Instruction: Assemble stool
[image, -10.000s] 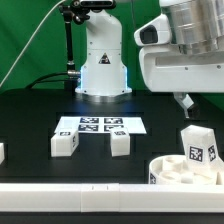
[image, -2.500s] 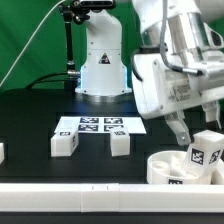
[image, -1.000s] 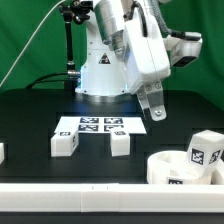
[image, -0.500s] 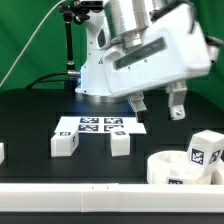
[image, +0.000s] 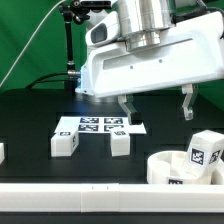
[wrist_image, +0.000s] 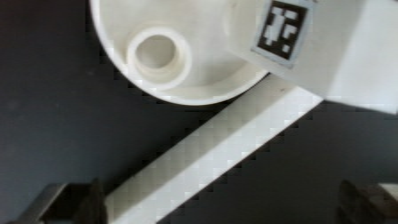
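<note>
The white round seat (image: 170, 168) lies at the front of the exterior view's right, next to the rail. A white block leg (image: 205, 150) with a tag stands upright on or right behind the seat. Two more legs (image: 66, 143) (image: 120, 143) stand in front of the marker board, and a further one (image: 1, 152) sits at the left edge. My gripper (image: 156, 105) hangs open and empty above the table, left of and above the seat. In the wrist view the seat (wrist_image: 205, 60) with its hole and the tagged leg (wrist_image: 334, 55) lie ahead of the gripper (wrist_image: 222, 205).
The marker board (image: 100, 126) lies flat in the middle in front of the arm's base (image: 103, 70). The long white border rail (image: 90, 196) runs along the front edge and crosses the wrist view (wrist_image: 231, 140) diagonally. A green backdrop stands behind.
The arm has moved from beside the leg at the seat and swung toward the exterior view's left. The wrist has turned so both fingers face the camera. The jaws stay open.
</note>
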